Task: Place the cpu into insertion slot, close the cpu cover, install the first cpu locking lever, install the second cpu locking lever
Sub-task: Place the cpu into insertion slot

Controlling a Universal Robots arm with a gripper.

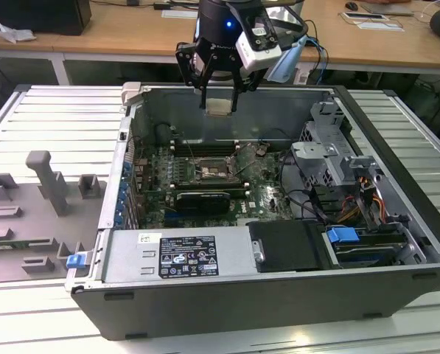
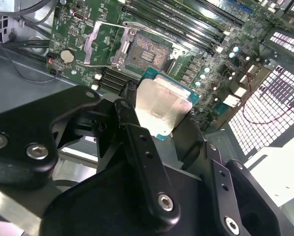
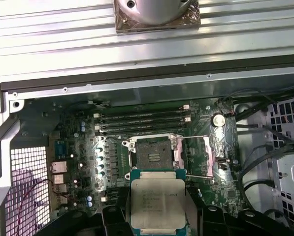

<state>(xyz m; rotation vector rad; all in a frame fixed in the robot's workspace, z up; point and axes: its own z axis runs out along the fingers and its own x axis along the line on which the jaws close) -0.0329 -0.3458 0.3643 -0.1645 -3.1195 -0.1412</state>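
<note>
**Chip held in the air above the open socket**

The cpu (image 1: 219,106) (image 2: 161,105) (image 3: 156,204), a small flat square chip with a silvery-grey metal face and a thin green edge, is gripped in the black jaws. They are closed onto two of its opposite sides and nothing else is in them. It hangs level, well above the insertion slot (image 1: 211,171) (image 2: 144,54) (image 3: 154,153), touching nothing below. In the exterior view it sits a little below the far case rim, in front of the wall behind the slot.

The insertion slot is a square dark socket with a metal rim, and its contact field lies uncovered. The cpu cover (image 2: 103,46) (image 3: 206,155), a thin silvery-dark hinged frame with a square window, is swung open and lies just beside the slot. It lies between the slot and a round silver coin battery (image 2: 67,55) (image 3: 217,119).

Long narrow black memory slots (image 2: 186,24) (image 3: 142,120) run along another side of the slot, close to it. The slot sits in the middle of the green motherboard (image 1: 267,195) (image 2: 87,19) (image 3: 82,147). A long black card (image 1: 203,199) lies near the slot on its side facing the exterior camera.

The board sits inside an open dark grey computer case (image 1: 278,295) resting on a ribbed grey metal tabletop (image 1: 57,125).
</note>
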